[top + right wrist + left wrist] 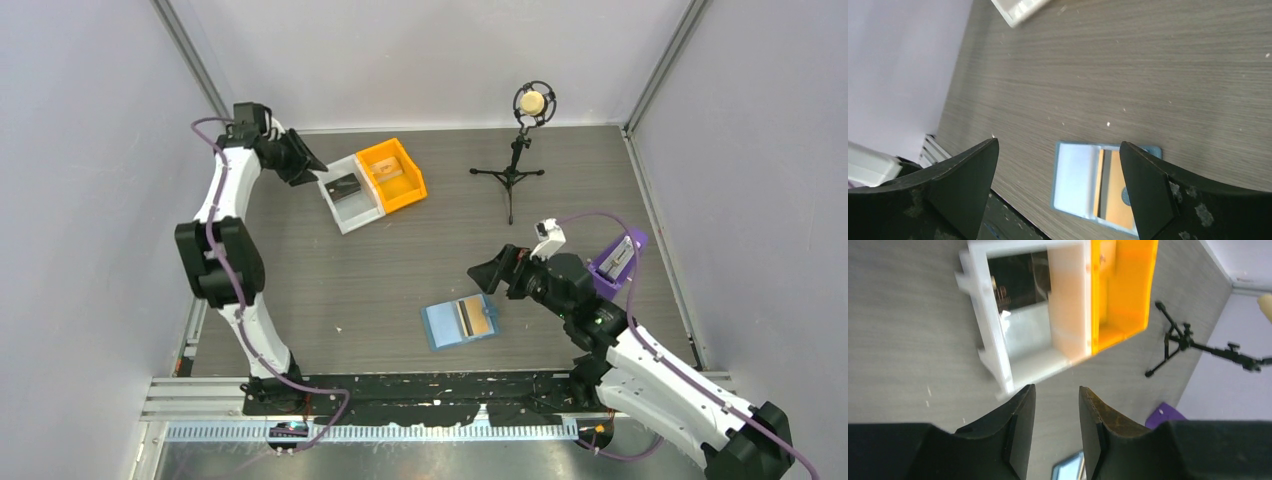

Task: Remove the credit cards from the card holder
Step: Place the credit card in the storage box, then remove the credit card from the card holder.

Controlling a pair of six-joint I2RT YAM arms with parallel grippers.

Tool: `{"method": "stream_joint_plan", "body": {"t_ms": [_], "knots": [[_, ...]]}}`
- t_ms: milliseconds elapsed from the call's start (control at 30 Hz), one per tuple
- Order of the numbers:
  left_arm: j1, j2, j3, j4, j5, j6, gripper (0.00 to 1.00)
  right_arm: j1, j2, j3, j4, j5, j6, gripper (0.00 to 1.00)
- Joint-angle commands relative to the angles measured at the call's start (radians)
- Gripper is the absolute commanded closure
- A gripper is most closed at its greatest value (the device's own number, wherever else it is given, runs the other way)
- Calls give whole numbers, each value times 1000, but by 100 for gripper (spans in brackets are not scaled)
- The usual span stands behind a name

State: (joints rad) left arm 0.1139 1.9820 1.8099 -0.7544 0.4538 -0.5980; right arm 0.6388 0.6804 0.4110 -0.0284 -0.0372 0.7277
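Top external view shows two white-and-black robot arms on a grey wood-grain table (400, 270). One small light-blue folding card holder (460, 322) lies open and flat near the front middle of the table. One tan-gold credit card (478, 317) sits in its right half, with a dark stripe along the card's left edge. At the back, just left of centre, stand two plastic bins touching side by side: one white bin (366, 215) and one orange bin (410, 185). One black credit card (343, 186) lies in the white bin. The left gripper (308, 160) hangs just beside that bin. The right gripper (488, 274) hovers just behind the card holder, not touching it. One black tripod microphone stand (512, 172) is at the back, and one purple wedge-shaped stand (617, 262) is by the right arm.

Left wrist view: the two black fingers (1020, 432) stand partly apart with nothing between them. Beyond them the white bin (993, 347) holds the black credit card (1018, 280), the orange bin (1120, 290) adjoins it, and a corner of the card holder (1068, 471) shows at the bottom edge.

Right wrist view: the two fingers (963, 175) are spread wide and hold nothing. The open card holder (1073, 175) lies on the table below them with the tan-gold credit card (1120, 200) in its pocket.
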Motion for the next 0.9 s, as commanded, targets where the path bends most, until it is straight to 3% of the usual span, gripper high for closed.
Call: {"method": "stream_joint_plan", "body": {"t_ms": [0, 200, 367, 567, 867], "knots": [[-38, -255, -208, 54, 25, -6, 60, 1, 60, 84, -130, -57, -104, 3], [-189, -547, -537, 159, 26, 11, 57, 0, 116, 74, -183, -105, -189, 17], [-336, -722, -761, 270, 26, -34, 56, 5, 144, 38, -144, -186, -165, 50], [-507, -867, -989, 405, 14, -126, 56, 10, 175, -6, -69, -205, -139, 52], [-741, -913, -1134, 570, -68, -237, 56, 12, 263, -3, -38, -240, -121, 52]]}}
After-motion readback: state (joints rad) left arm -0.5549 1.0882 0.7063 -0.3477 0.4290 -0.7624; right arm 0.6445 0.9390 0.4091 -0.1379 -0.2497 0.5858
